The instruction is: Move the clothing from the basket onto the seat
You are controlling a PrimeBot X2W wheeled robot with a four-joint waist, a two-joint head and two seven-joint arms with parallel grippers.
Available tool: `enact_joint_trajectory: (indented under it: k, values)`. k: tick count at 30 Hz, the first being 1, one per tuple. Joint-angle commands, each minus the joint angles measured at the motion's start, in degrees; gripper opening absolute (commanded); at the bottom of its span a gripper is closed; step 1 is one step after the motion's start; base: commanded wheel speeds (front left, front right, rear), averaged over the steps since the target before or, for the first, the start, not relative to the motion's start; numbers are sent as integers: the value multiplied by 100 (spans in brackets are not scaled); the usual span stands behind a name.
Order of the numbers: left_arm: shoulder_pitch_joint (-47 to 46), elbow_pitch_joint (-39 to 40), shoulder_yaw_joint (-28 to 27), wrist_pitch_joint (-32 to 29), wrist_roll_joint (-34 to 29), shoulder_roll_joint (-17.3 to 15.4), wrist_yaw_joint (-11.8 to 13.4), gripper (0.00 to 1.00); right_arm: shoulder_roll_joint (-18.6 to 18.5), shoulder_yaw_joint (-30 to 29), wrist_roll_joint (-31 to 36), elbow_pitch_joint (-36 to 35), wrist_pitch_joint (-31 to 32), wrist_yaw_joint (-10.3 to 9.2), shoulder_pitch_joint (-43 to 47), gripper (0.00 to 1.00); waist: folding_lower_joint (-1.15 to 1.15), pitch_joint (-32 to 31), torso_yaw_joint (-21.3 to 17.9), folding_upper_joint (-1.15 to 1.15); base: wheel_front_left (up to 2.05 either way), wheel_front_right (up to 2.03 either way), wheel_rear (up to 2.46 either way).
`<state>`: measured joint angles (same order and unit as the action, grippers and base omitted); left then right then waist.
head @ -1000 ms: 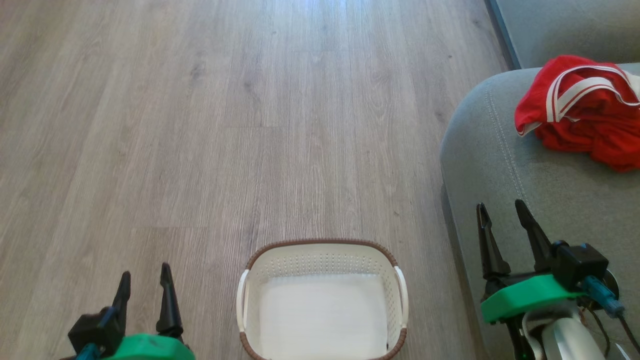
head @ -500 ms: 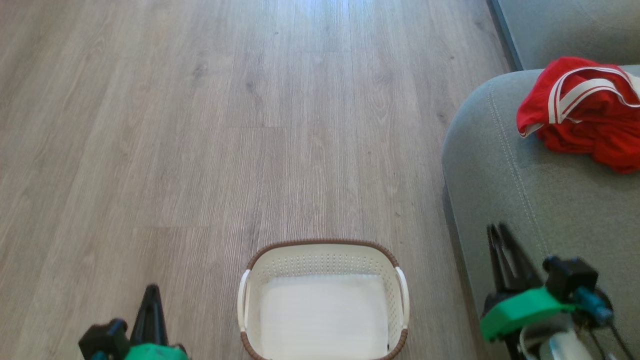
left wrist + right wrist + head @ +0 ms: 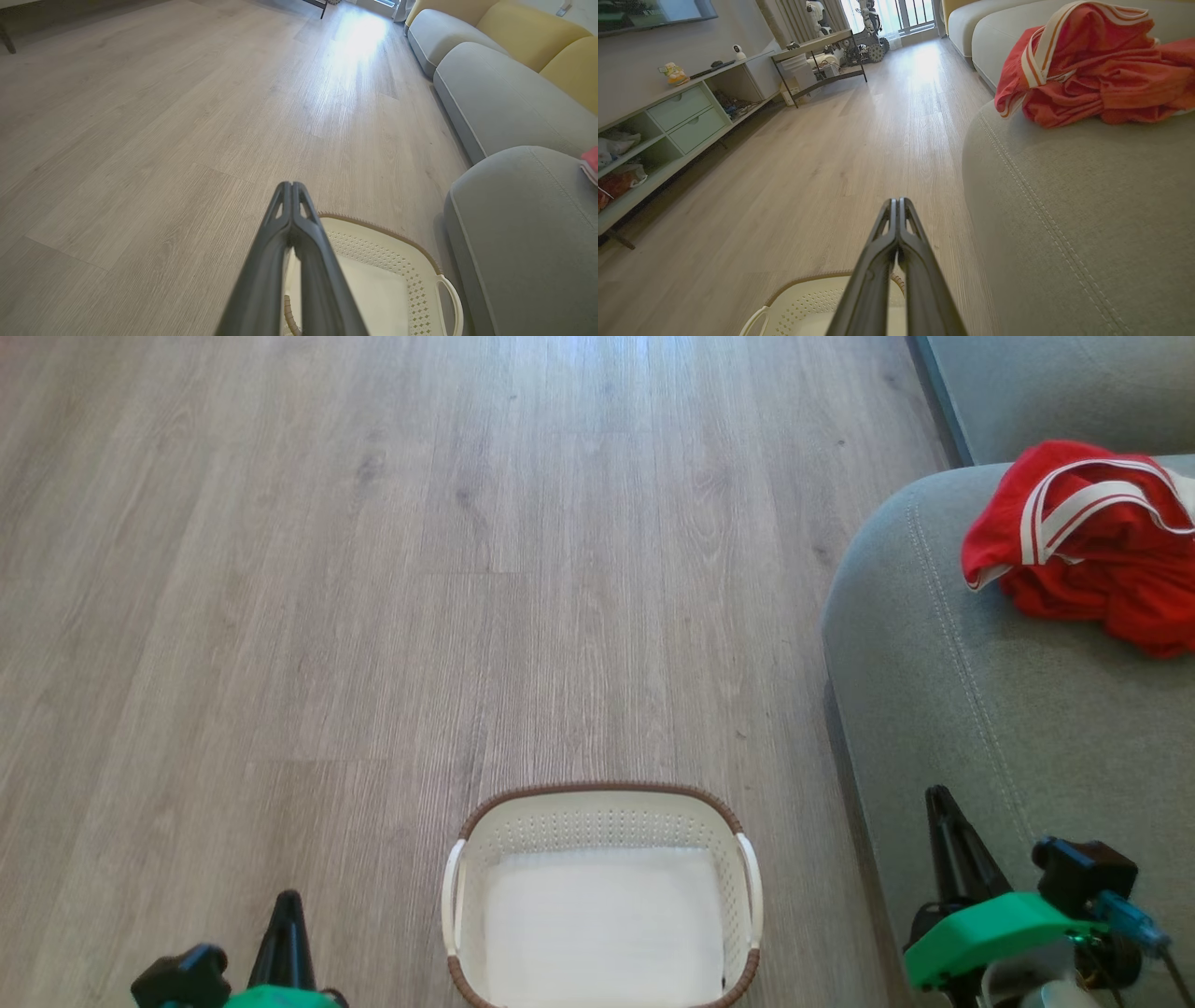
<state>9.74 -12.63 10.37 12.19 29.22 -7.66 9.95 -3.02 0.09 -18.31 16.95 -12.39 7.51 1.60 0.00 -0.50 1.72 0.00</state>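
On the seat (image 3: pixel 980 709), upper right of the head view, the clothing (image 3: pixel 1092 541) lies in a crumpled red heap with white stripes. It is well apart from the basket (image 3: pixel 602 790), which sits on the wooden floor (image 3: pixel 373 569) at bottom centre, near the seat's rounded edge, its white bottom showing. Left gripper (image 3: pixel 286 907) is at lower left, over the floor to the left of the basket, fingers pressed together tip to tip with nothing between them. Its wrist view agrees: both fingers meet in front of the basket's brown rim. Right gripper (image 3: pixel 939 803) is at lower right, over the seat's front edge, jaws likewise closed all the way and holding nothing — in its wrist view the joined fingers point along the floor beside the seat, with the red heap up ahead on the cushion, past the stitched seam. Neither gripper touches the clothing or the basket.
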Motion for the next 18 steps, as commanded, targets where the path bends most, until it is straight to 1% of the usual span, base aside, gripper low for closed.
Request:
enact_joint_trajectory:
  k: [1, 13, 18]
  values:
    - [-247, 153, -128, -26, 138, -23, -53, 0, -3, -41, -174, -197, 45, 0, -277, 0, 0, 1, -2, 0, 0, 0, 0]
    - [-397, 105, -282, -213, 819, 19, -238, 0, -4, -107, -958, -207, 243, 0, -331, 0, 0, 8, -21, 0, 0, 0, 0]
    - [-483, 90, -374, -324, 1214, 45, -346, 0, -3, -145, -1415, -213, 359, -1, -363, 0, 0, 12, -31, 0, 0, 0, 0]
